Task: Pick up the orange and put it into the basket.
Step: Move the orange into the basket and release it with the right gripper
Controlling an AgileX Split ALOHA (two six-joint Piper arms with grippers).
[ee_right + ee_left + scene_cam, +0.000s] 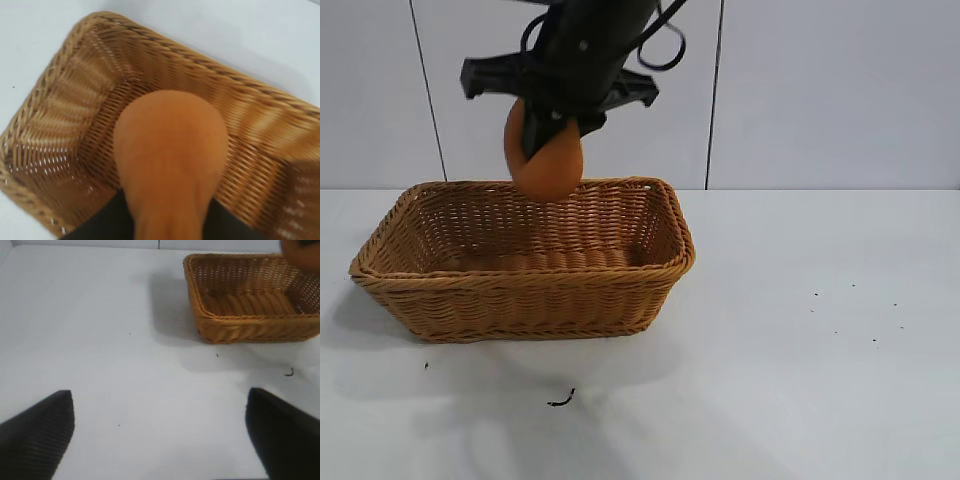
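While the fruit hangs over the wicker, the step in hand: the carry is done by the look of it, and the release is what remains.
Right hand (552, 135): black, coming down from above at the far side of the scene, pinching the dull-orange, lumpy, matte-skinned orange (544, 150) between its fingers.
Orange, place: in the air above the far rim of the large rectangular tan wicker basket (382, 270), clear of the weave; the right wrist view shows the orange (170, 160) over the basket's (55, 75) open floor, nearer one end wall.
Basket, place: on the white bench (800, 340), left of centre, nothing lying in it.
Left hand (160, 432): low over bare bench, well apart from the basket (200, 315), fingers spread wide and holding nothing.
Next move, as I judge it: lower the orange a little toward the woven floor, then part the right fingers so it drops short and does not bounce over the flared side.
Small things: a dark scrap (561, 400) lies on the bench near the basket's front.
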